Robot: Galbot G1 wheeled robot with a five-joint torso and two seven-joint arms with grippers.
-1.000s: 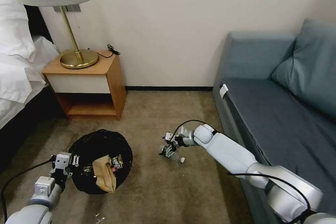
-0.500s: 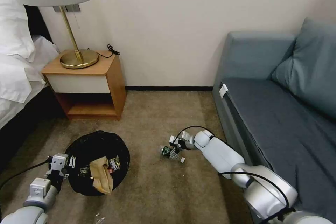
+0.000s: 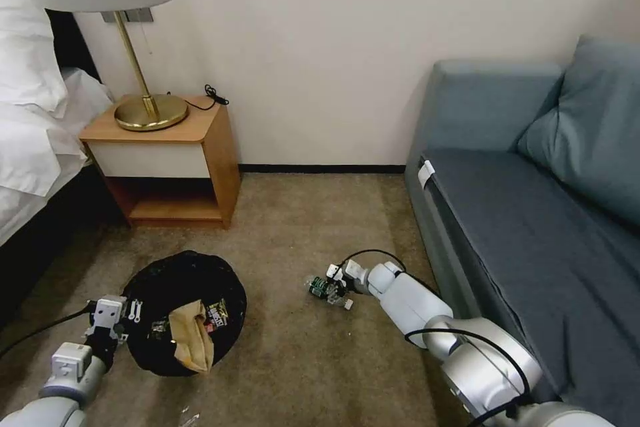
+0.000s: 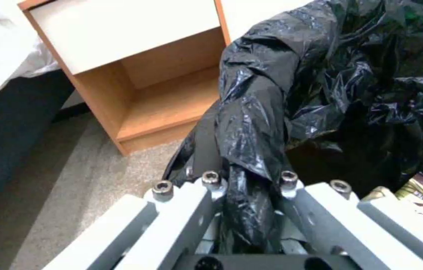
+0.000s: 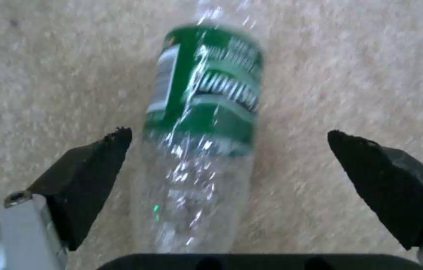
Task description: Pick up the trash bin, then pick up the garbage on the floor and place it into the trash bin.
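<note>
The trash bin, lined with a crinkled black bag, hangs low over the carpet at the lower left. My left gripper is shut on its bagged rim. Crumpled brown paper and a dark snack wrapper lie inside the bin. A small clear bottle with a green label lies on the carpet near the sofa. My right gripper is down at it and open. The bottle lies between the black fingertips, apart from both.
A wooden nightstand with a brass lamp stands behind the bin, and the bed is at the left. The blue-grey sofa runs along the right, close to my right arm. A small clear scrap lies on the carpet near the bottom edge.
My right arm has dropped lower, settling the open gripper around the bottle on the carpet. My left arm and the bin have barely moved.
</note>
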